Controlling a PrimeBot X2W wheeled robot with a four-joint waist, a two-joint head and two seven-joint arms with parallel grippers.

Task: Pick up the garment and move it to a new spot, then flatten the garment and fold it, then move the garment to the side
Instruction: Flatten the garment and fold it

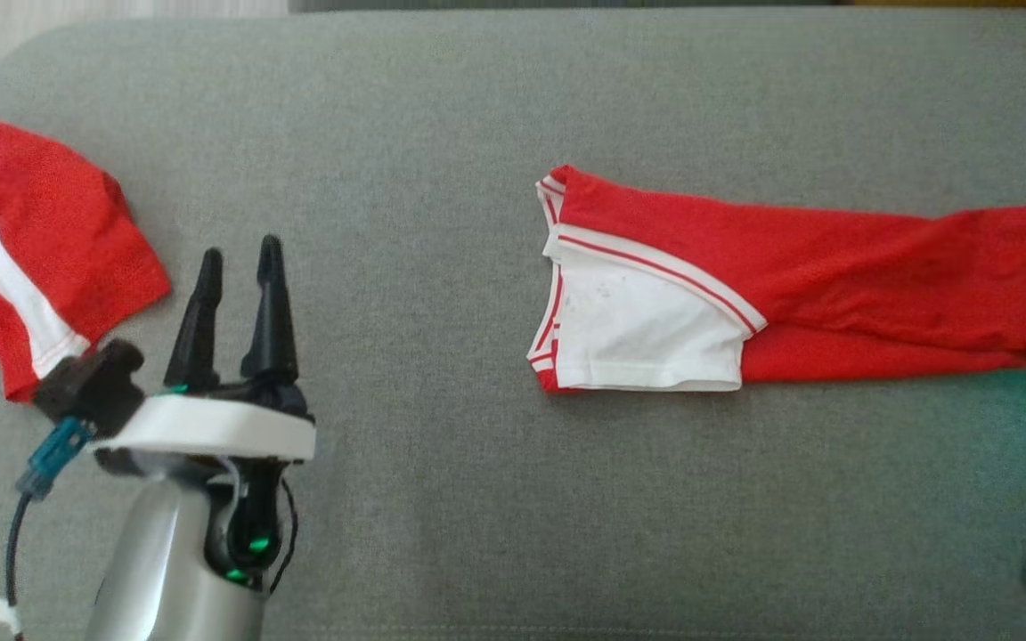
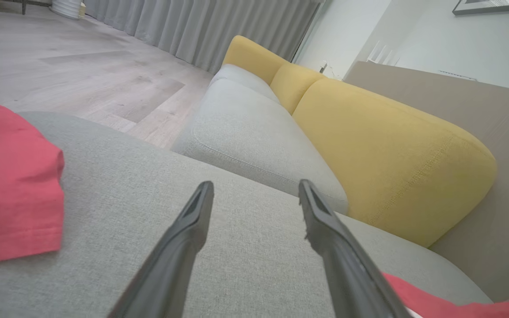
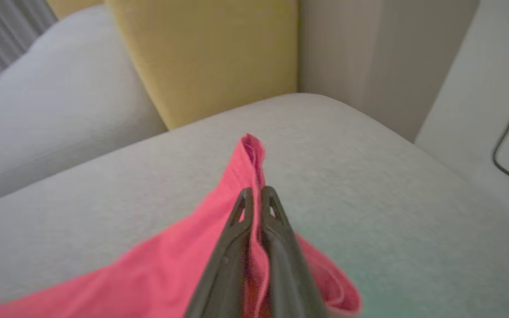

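**Head view.** The red garment (image 1: 834,285), with a white sleeve, lies folded into a long strip at centre right of the frame on the grey seat cushion (image 1: 433,463). Its far end runs off the right edge.

**Right wrist view.** The right gripper (image 3: 258,191) is closed on a raised fold of the garment's red cloth, pinched between the two dark fingers.

**Head view, lower left.** The left gripper (image 1: 240,251) has its fingers spread wide and holds nothing. A second red-and-white cloth (image 1: 41,231) lies at the left edge, just beside it.
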